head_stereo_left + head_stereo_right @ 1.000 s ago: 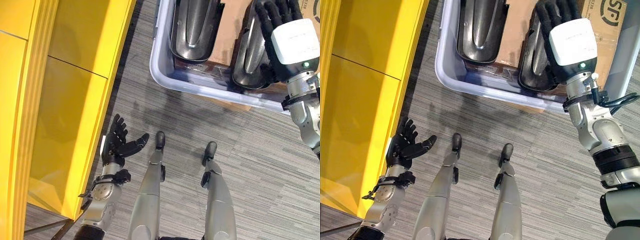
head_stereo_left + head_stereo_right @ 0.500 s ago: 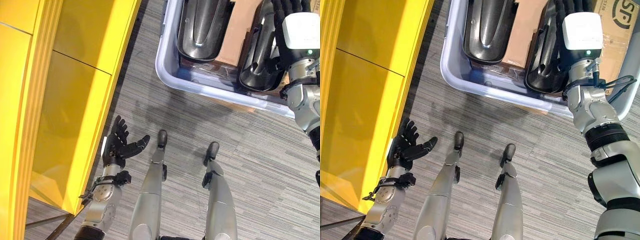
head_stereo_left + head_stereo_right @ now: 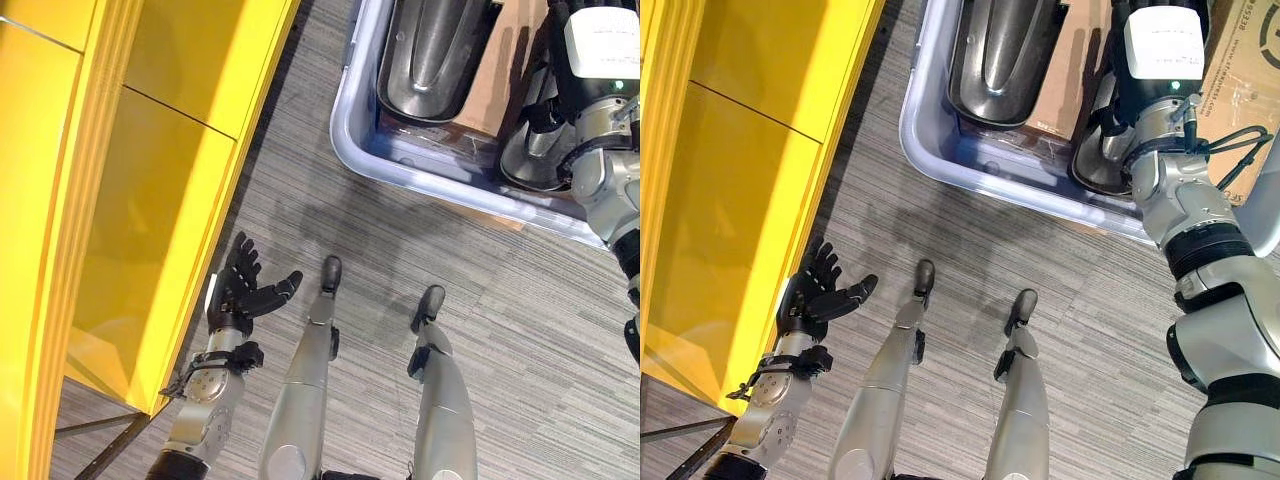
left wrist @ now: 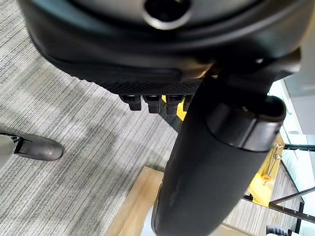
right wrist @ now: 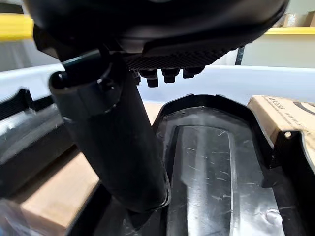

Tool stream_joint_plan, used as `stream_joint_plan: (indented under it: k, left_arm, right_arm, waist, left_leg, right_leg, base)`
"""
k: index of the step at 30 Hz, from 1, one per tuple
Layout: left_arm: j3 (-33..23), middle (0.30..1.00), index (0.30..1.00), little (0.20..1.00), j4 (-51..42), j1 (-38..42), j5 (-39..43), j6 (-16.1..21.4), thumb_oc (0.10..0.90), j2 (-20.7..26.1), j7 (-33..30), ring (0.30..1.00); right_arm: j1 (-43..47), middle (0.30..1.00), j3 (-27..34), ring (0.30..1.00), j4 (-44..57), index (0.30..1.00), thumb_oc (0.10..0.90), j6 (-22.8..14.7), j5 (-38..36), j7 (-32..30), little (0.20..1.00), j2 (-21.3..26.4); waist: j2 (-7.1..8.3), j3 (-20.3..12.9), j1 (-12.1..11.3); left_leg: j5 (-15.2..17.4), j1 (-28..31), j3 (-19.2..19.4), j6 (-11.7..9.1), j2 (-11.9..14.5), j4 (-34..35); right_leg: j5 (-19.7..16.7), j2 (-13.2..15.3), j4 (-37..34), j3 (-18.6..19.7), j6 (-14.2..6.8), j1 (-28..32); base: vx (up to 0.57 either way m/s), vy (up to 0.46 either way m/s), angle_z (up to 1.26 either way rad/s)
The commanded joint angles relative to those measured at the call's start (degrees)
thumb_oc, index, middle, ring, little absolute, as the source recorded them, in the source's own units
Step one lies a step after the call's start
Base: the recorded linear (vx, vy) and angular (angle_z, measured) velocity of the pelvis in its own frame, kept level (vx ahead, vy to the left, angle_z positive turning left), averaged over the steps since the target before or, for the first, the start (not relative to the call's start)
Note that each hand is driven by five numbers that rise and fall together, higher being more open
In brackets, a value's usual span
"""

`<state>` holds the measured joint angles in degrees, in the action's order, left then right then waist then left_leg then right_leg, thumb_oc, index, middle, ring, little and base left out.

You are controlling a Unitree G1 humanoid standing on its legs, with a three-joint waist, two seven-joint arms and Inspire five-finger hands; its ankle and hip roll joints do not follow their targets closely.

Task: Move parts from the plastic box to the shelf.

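Note:
A translucent plastic box stands on the carpet at the upper right. Two dark glossy moulded parts lie in it on brown cardboard: the left part and the right part. My right hand reaches into the box over the right part. In the right wrist view its thumb rests on the inner edge of that part, and its fingers stay straight above it. My left hand hangs open with spread fingers, holding nothing, beside the yellow shelf.
The yellow shelf runs down the whole left side, with its lower corner near my left hand. A printed cardboard carton sits at the box's far right. Grey striped carpet lies between the shelf and the box.
The camera has shifted, so the box sits further right in the picture. My right hand has reached farther into the box along the right part. The left hand has stayed where it was.

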<state>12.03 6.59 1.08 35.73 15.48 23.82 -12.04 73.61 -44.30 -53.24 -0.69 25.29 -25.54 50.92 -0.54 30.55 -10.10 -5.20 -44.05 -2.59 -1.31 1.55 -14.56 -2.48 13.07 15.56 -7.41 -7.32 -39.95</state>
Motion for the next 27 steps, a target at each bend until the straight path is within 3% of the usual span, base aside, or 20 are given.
stream_joint_plan:
  k: [1,10,27]
  left_arm:
    - [-0.67,1.000,1.000,1.000,-5.88,-1.73,0.57,5.14,0.900,3.03,-0.32,1.000]
    - [-0.46,1.000,1.000,1.000,-6.41,-1.41,0.66,5.52,0.900,3.93,-0.40,1.000]
    - [-1.39,1.000,1.000,1.000,-6.79,-1.66,0.41,5.75,0.900,5.16,-0.24,1.000]
  right_arm:
    - [9.82,1.000,-2.45,1.000,0.89,1.000,0.900,0.99,1.27,-3.02,1.000,5.05]
    - [16.95,1.000,-10.48,1.000,-3.73,1.000,0.900,1.91,4.90,-3.15,1.000,5.46]
    - [25.14,1.000,-18.03,1.000,-5.85,1.000,0.900,3.44,7.50,-3.60,1.000,8.60]
  waist:
    - [-2.49,-0.76,0.03]
    - [-3.00,-0.76,-0.67]
    - [-4.35,-0.76,-0.93]
  left_leg:
    - [3.52,-3.69,-0.25,-1.00,1.38,-4.05]
    - [3.22,-3.85,-0.66,-1.11,1.04,-3.58]
    - [2.69,-4.67,-0.38,-1.92,0.85,-4.09]
  right_leg:
    - [7.73,0.58,0.07,2.59,-1.02,11.36]
    - [8.00,0.66,0.14,2.29,-1.02,11.40]
    - [8.61,0.78,1.84,1.91,-0.88,10.25]
  base:
    - [0.01,0.006,0.04]
    - [0.00,0.000,0.01]
    - [0.00,-0.006,0.04]
